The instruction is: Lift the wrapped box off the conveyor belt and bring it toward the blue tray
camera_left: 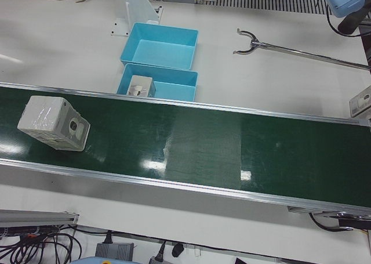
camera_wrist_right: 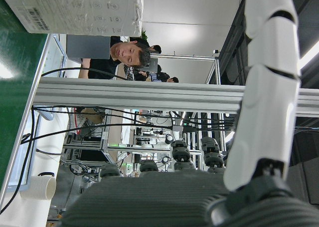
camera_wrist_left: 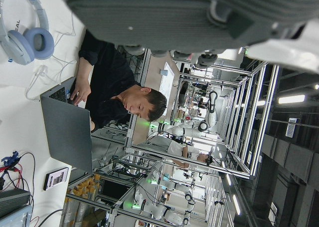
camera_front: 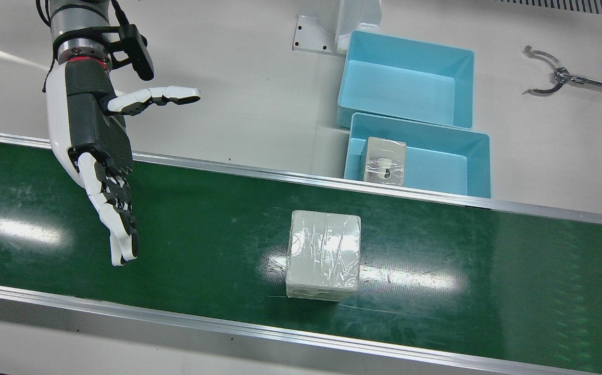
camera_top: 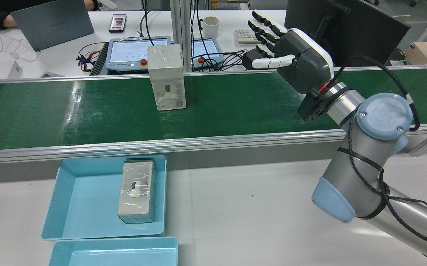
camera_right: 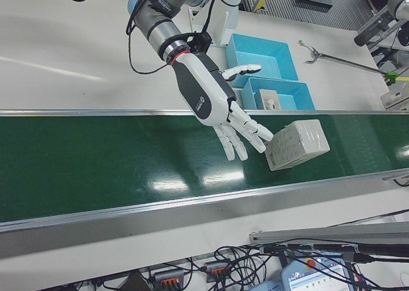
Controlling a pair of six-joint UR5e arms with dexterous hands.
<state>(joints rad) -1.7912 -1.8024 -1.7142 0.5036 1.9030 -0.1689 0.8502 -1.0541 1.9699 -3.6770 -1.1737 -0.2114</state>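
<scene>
While empty, right hand (camera_front: 95, 151) fingers (camera_front: 118, 229) spread beside wrapped box (camera_front: 324, 254).

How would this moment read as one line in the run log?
right hand: open, over belt | box: on belt, untouched | tray: holds another box

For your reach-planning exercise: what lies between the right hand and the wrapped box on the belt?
Only bare green belt separates the right hand from the wrapped box, clearest in the front view.

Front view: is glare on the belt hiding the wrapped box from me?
Front view: bright ceiling-light streaks lie on the belt beside the wrapped box, whose film also shines, yet its edges read clearly. Rear view: milder sheen left of the box. Right hand view: box sharp, robot hand looms large.
</scene>
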